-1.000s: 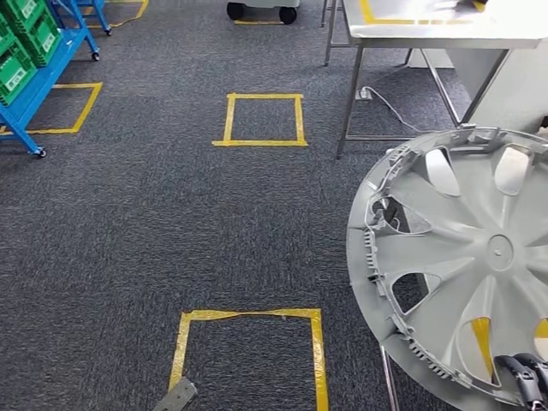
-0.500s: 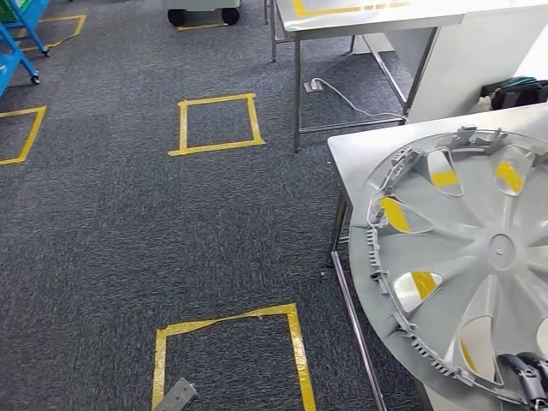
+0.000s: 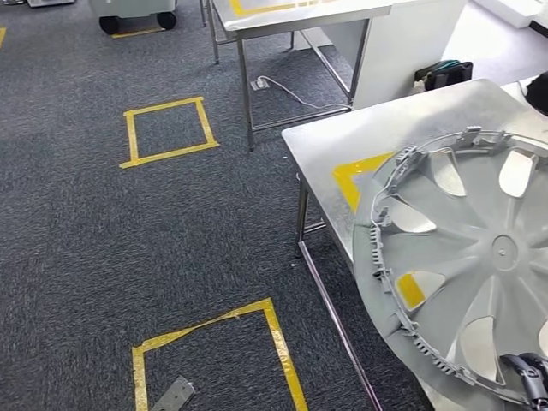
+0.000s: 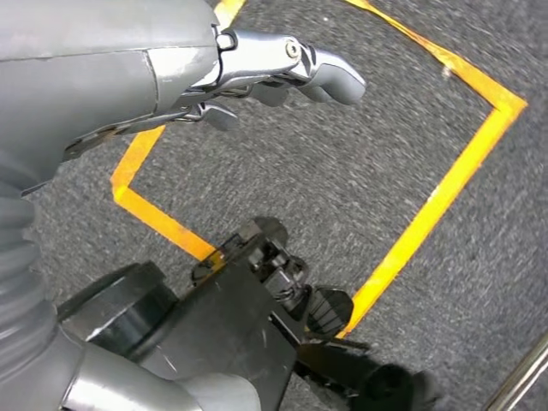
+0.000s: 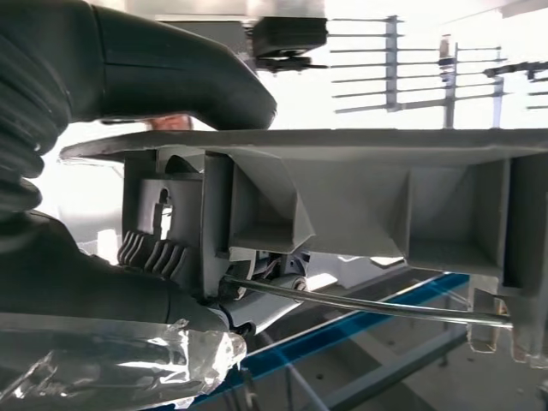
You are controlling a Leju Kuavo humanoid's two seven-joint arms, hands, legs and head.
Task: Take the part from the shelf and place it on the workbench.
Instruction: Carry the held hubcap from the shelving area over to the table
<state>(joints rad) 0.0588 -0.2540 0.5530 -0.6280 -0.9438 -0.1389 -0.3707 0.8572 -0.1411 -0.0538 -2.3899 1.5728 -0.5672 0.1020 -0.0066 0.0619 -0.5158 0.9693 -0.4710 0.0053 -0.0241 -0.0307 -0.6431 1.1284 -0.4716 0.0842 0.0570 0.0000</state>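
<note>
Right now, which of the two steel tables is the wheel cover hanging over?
The nearer table, the one with yellow tape on its top. The wheel cover, held by the right hand, overlaps it; the other table stands farther back.

Pale grey hubcap (image 3: 472, 265), dark speckled grey carpet (image 3: 77, 248), yellow tape squares (image 3: 168, 130), shiny steel bench (image 3: 362, 137) with yellow corner mark, possibly black bag (image 3: 444, 74)
</note>
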